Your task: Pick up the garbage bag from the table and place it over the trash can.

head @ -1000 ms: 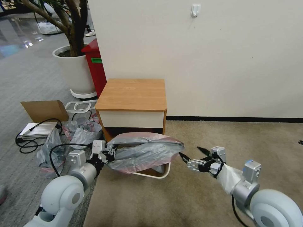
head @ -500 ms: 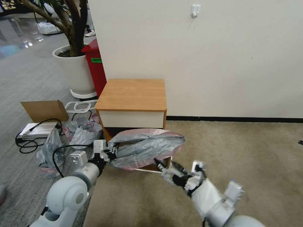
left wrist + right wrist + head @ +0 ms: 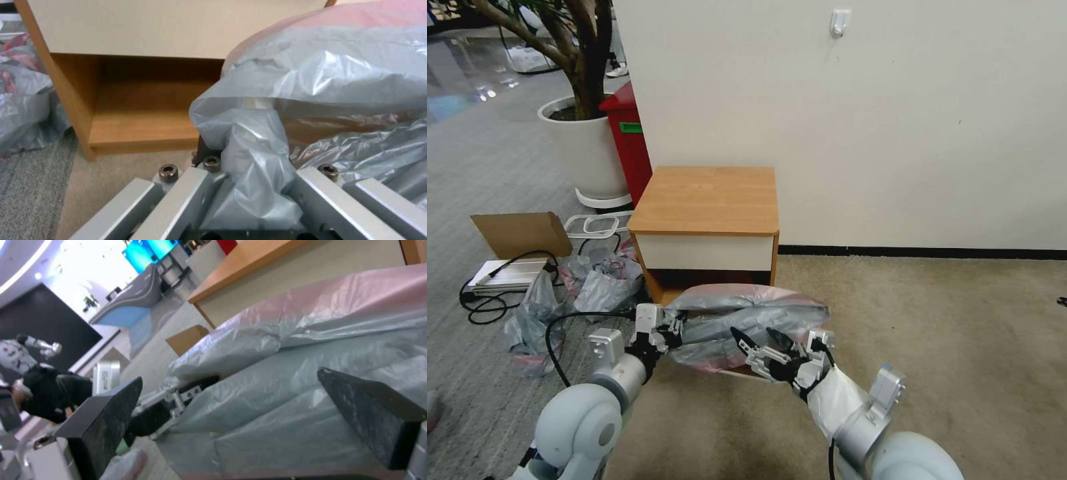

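Grey plastic off table [image 3: 707, 199] already, tabletop bare. Far left: heap of scrunched bags [image 3: 594, 283] on floor, not in play. Left gripper [image 3: 668, 331] pinching bunched edge of bag [image 3: 747, 313], fingers clamped on film. Bag draped low in front of table, over can, pink band up top. Can [image 3: 737, 373] almost fully hidden beneath, probably sliver of cream rim at near edge; contents can't tell. Right gripper [image 3: 755, 339] at bag's near side, fingers spread, gripping nothing. Left to do: rim seated all round.

Grey garbage bag [image 3: 747, 313] banded pink, light-brown table [image 3: 707, 199] fronted white, black-fingered right claw [image 3: 756, 342].
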